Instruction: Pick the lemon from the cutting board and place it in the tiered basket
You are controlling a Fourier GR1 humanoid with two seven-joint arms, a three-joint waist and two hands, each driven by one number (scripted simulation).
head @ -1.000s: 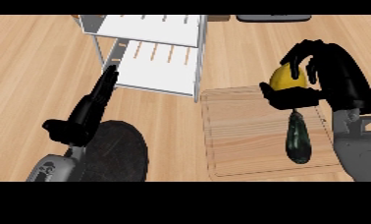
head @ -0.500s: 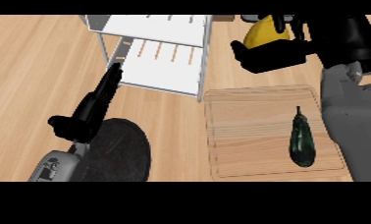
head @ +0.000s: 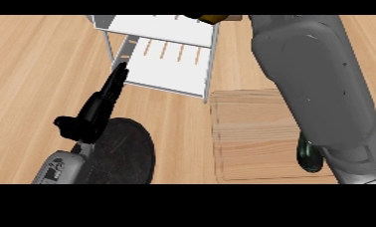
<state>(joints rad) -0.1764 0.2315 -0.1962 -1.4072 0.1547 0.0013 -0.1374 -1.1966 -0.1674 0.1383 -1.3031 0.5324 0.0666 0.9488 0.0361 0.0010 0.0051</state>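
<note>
Up and forward goes the right arm since half a second back, its grey forearm (head: 316,86) now stretched over the cutting board (head: 253,136) and nearly covering the dark vegetable (head: 308,154) at its near corner, while the left hand (head: 99,109) hangs over the table beside the black plate (head: 125,151), fingers straight and released. Farther off, the right hand is out of sight past the top edge, so its fingers can't be judged, with just a sliver that looks like the lemon (head: 209,18) above the tiered basket (head: 165,47); this reads as the carry-over step, and next it wants lowering into a tier before letting go.
</note>
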